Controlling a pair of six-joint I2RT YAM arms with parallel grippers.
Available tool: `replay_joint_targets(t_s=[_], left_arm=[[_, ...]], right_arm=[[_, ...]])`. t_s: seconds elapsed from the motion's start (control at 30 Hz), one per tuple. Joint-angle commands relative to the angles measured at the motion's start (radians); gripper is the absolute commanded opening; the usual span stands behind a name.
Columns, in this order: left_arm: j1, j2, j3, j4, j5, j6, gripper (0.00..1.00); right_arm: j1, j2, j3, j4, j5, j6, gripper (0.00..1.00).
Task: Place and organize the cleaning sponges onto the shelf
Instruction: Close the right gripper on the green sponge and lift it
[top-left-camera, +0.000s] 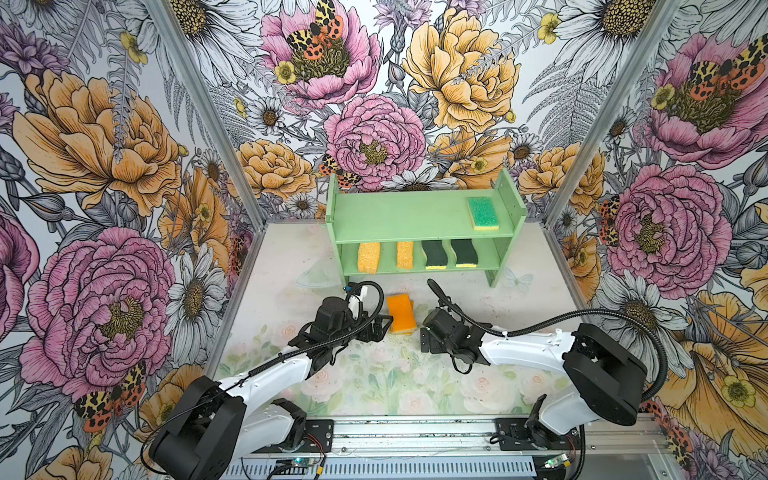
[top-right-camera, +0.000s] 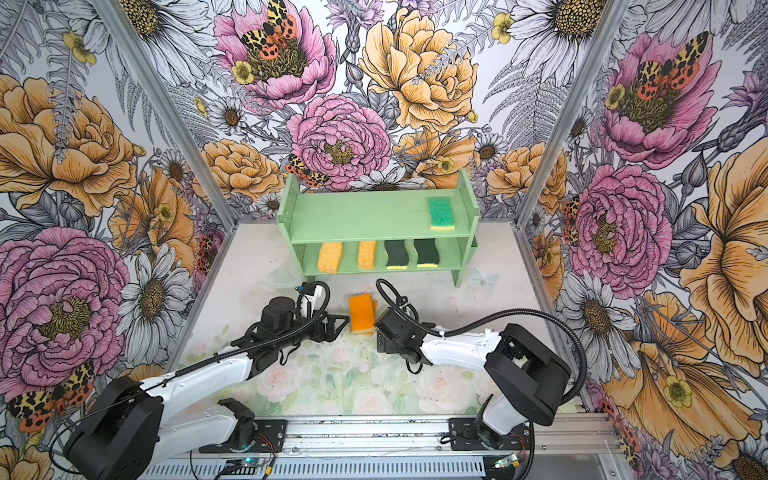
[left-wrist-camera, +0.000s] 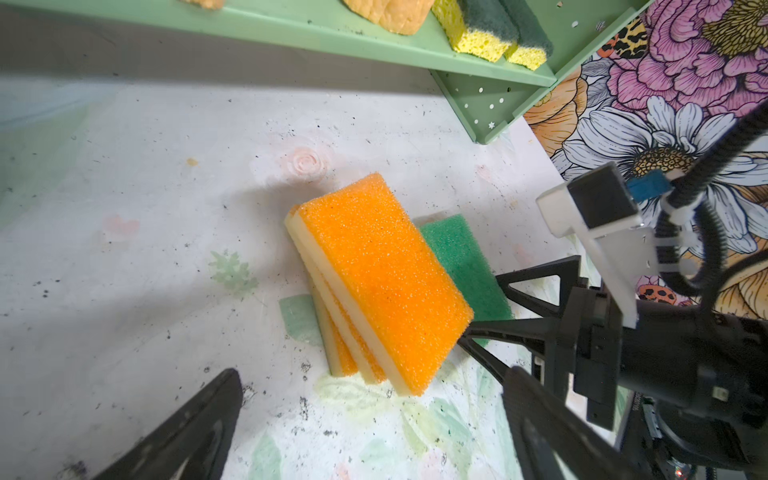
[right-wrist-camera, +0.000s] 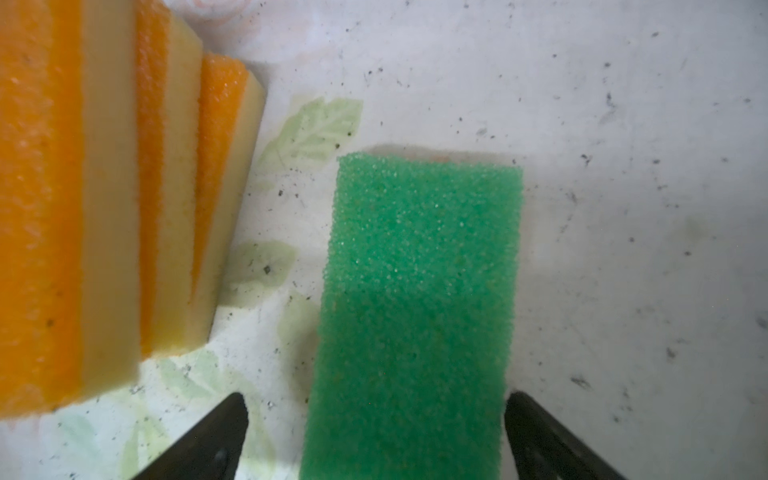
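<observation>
On the floral-print worktop, in front of the shelf, three orange-topped sponges lie in a slipped, fanned stack, scrubber side up. Just beside the stack, with a narrow strip of worktop between, one green-topped sponge lies flat; both top views hide it under the right wrist. Right jaws spread wide, one finger on either side of that sponge's near end, low over the worktop, not closed on it. Left jaws also wide open but higher, holding nothing, pointing at the orange stack from the opposite side; the stack's near end sits about level with the tips, no contact visible. Shelf stands at the back wall. Top tier: a second green-topped sponge flat at the right end, close to the side panel. Lower tier, left to right: two porous yellow sponges, then two wavy dark-green-topped sponges, in a spaced row.
</observation>
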Motion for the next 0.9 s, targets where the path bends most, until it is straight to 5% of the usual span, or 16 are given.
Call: replay_joint_targets(t_s=[0.0, 0.43, 0.87], left_arm=[[0.007, 0.002, -0.011, 0.031, 0.023, -0.016, 0.99], [0.009, -0.002, -0.011, 0.031, 0.021, -0.019, 0.99], [0.009, 0.014, 0.002, 0.033, 0.025, -0.020, 0.99]], right_arm=[[0.010, 0.020, -0.026, 0.043, 0.037, 0.017, 0.99], [0.018, 0.019, -0.172, 0.239, 0.035, 0.043, 0.98], [0.055, 0.021, -0.226, 0.248, 0.073, 0.053, 0.95]])
